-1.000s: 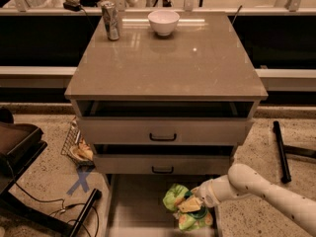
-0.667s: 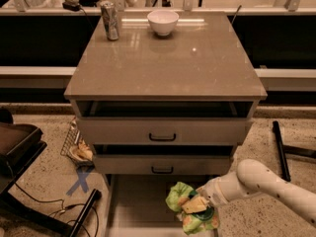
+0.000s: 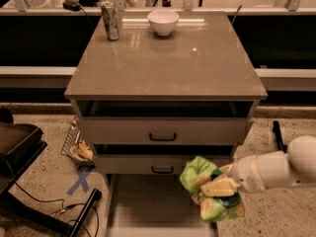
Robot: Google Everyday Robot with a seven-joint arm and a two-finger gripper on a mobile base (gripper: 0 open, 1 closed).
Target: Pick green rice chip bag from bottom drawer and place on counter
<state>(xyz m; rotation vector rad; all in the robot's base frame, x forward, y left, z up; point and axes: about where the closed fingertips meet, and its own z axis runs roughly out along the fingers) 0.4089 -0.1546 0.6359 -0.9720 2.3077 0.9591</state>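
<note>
Camera view, step in hand: the pick looks made. Judging by how the bag hangs at the fingers and not flat on the drawer floor, the carry up to the counter is beginning.
Camera view, gripper: the gripper (image 3: 213, 186) sits low at the right, in front of the cabinet, at the end of a white arm (image 3: 276, 169) that reaches in from the right edge. Its pale fingers are closed on the green rice chip bag, one finger lying across the bag's front.
Camera view, green rice chip bag: the green rice chip bag (image 3: 193, 172) is crumpled around the fingers. A bunched part bulges up and to the left of them and a printed part hangs just below.
Camera view, bottom drawer: the bottom drawer (image 3: 148, 206) is pulled out. Its bare floor lies below and to the left of the gripper, and the bag overlaps its right side.
Camera view, upper drawers: two handled drawer fronts (image 3: 163, 132) stand just above and behind the gripper.
Camera view, counter: the counter (image 3: 163, 63) is well above and behind the gripper, its near half bare.
Camera view, things on the counter: a white bowl (image 3: 163, 21) and a can (image 3: 111, 19) stand at the far edge.
Camera view, next move: it probably calls for a rise clear of the drawer fronts and the overhanging counter edge, then a reach forward over the near half, short of the bowl and can, before letting go.
</note>
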